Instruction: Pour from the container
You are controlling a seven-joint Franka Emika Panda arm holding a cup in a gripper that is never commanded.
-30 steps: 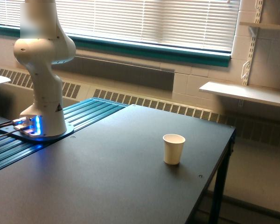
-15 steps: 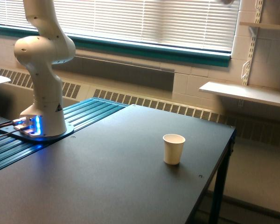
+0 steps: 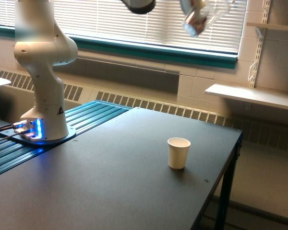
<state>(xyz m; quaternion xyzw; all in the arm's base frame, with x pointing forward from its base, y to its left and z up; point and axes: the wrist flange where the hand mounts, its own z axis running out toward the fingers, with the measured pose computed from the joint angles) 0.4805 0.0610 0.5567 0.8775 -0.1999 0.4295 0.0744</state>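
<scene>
The white Franka arm's base column (image 3: pixel 42 91) stands upright at the exterior view's left, blue lights glowing at its foot — its upper links leave the frame overhead. A dark rounded joint (image 3: pixel 139 5) re-enters at the top edge, motion-blurred. To its right the gripper (image 3: pixel 196 5) is barely visible at the frame's top — finger positions cannot be made out.

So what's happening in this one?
A white robot arm on a dark table carries a clear glass mug at the top of the exterior view, blurred and apparently tilted. It is high above a white paper cup standing upright on the table. The hand itself is barely visible. No spill shows.
</scene>
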